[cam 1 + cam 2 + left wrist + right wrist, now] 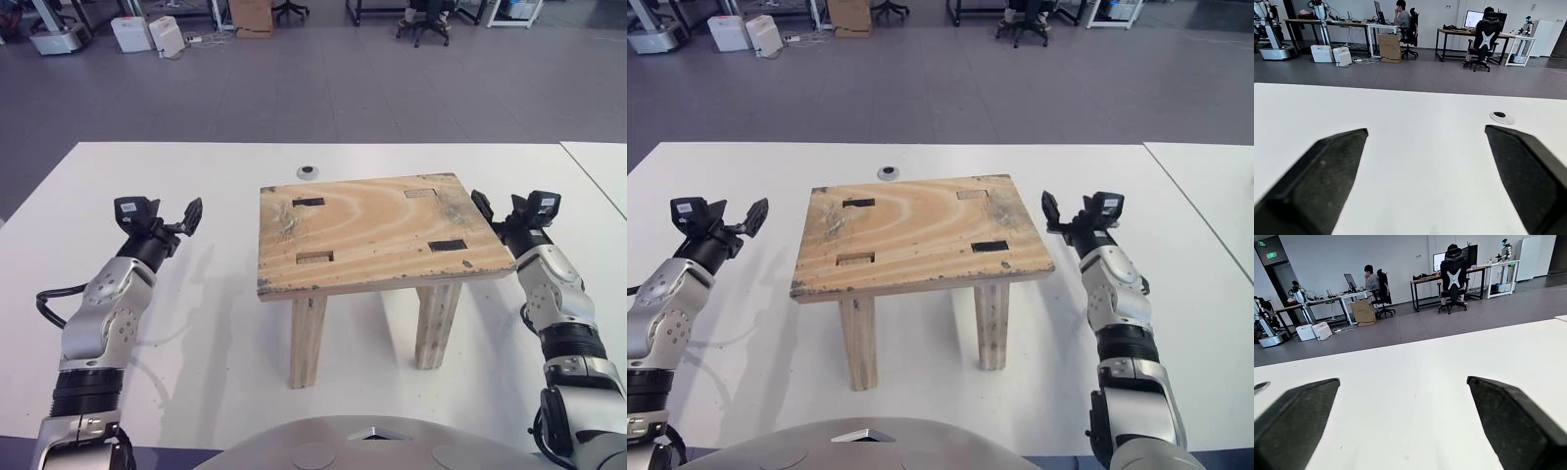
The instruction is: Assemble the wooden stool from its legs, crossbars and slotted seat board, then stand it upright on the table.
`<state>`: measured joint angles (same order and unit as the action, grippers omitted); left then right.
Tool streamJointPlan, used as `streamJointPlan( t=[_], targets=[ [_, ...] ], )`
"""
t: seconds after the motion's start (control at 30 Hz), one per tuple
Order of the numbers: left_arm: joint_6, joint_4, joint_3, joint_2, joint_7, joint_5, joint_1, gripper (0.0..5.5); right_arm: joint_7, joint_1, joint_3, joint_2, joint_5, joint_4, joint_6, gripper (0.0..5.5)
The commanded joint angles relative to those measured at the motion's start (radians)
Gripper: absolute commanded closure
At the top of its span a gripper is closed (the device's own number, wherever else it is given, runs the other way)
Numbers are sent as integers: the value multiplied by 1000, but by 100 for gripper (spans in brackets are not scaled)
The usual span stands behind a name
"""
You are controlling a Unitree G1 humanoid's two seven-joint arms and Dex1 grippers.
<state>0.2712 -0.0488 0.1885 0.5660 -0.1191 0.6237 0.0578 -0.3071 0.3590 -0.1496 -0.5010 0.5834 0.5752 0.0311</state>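
Note:
The wooden stool [377, 235] stands upright in the middle of the white table [196, 323], its slotted seat board on top and two front legs [307, 341] showing beneath. My left gripper [162, 215] hovers to the stool's left, open and holding nothing. Its dark fingers [1317, 181] spread wide over bare tabletop in the left wrist view. My right gripper [509, 208] hangs just off the seat's right edge, also open and holding nothing. Its fingers [1293, 421] likewise stand far apart above the table.
A small round grommet [310, 172] is set in the table behind the stool. A second white table [602, 166] adjoins at the right. Beyond the far edge lie open grey floor, desks and office chairs.

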Motion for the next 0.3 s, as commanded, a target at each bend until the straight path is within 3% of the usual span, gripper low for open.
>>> streamJointPlan(
  t=[0.03,0.3],
  targets=[
    [-7,6,21,-46,30,-79,10,108,-3,62,-27,24,-90,77,64,64],
    [-21,58,85,-49,24,-218,32,108,9,81,-48,56,-232,162,150,64]
  ],
)
